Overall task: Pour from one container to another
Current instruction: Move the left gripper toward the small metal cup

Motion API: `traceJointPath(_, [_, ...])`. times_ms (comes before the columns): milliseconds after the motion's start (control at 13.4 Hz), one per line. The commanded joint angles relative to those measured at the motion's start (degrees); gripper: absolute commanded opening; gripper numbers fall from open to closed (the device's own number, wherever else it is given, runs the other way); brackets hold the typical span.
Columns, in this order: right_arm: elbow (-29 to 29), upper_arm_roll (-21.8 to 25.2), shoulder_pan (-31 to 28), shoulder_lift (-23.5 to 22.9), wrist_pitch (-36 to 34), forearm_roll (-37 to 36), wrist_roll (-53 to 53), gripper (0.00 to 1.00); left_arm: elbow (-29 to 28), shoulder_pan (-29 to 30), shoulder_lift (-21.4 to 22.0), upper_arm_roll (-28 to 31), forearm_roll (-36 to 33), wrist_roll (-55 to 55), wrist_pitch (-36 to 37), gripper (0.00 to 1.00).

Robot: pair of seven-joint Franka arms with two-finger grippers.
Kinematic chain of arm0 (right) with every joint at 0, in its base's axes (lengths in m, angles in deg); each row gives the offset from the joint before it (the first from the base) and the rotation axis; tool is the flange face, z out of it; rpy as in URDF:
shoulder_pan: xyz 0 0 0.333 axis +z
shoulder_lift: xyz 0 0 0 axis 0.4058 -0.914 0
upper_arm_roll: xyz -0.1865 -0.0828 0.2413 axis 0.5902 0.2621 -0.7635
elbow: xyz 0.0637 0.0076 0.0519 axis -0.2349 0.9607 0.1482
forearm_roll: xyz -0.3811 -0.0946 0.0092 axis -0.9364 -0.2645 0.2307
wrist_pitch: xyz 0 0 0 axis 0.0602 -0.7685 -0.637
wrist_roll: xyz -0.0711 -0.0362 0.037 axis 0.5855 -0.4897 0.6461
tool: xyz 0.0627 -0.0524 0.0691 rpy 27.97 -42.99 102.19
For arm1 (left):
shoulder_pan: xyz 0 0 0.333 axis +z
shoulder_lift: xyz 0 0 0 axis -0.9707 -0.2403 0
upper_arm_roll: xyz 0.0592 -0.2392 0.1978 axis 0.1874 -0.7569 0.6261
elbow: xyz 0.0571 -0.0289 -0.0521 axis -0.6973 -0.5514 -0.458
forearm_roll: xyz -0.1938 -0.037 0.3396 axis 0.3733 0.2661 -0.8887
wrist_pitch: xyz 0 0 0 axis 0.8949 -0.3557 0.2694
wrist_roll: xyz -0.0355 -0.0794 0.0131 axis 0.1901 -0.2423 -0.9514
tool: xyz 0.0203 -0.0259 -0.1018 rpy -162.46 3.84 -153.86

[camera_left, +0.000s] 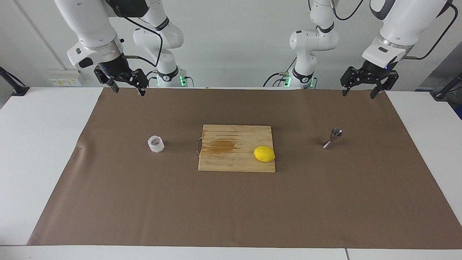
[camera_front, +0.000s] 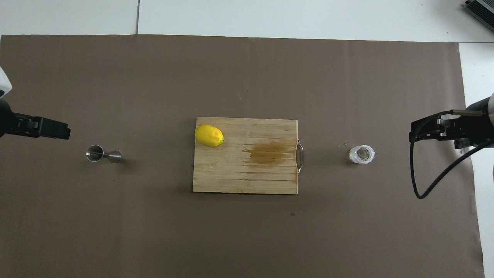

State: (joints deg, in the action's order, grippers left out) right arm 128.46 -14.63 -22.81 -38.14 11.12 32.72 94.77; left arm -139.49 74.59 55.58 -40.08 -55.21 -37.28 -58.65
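Observation:
The one container, a small crinkled translucent cup (camera_left: 156,144) (camera_front: 362,154), stands on the brown mat toward the right arm's end of the table. The other container, a shiny steel jigger (camera_left: 332,139) (camera_front: 103,155), stands upright toward the left arm's end. My right gripper (camera_left: 129,91) (camera_front: 415,131) hangs open over the mat's right end, apart from the cup. My left gripper (camera_left: 358,94) (camera_front: 58,131) hangs open over the mat's left end, apart from the jigger. Neither holds anything.
A wooden cutting board (camera_left: 223,159) (camera_front: 247,177) with a brown stain lies in the middle of the brown mat (camera_left: 231,209) (camera_front: 247,77), between cup and jigger. A yellow lemon (camera_left: 264,154) (camera_front: 209,135) rests on the board's corner toward the jigger.

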Motion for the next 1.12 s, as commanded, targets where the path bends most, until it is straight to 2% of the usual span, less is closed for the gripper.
traceJointPath(0, [0.6,0.3,-0.3,0.7,-0.2,1.3,-1.7,1.00,-1.2,-0.2,1.4,0.2,0.2,0.0,0.4,1.00])
traceJointPath(523, [0.6,0.3,-0.3,0.7,-0.2,1.3,-1.7,1.00,-1.6,-0.1,1.5,0.7,0.4,-1.7,1.4,1.00])
traceJointPath(821, [0.6,0.3,-0.3,0.7,-0.2,1.3,-1.7,1.00,-5.0,1.2,2.6,0.6,0.4,-13.7,-1.4,1.00])
traceJointPath(1045, [0.6,0.3,-0.3,0.7,-0.2,1.3,-1.7,1.00,-10.3,2.0,3.2,0.7,0.4,-25.7,-5.0,1.00])
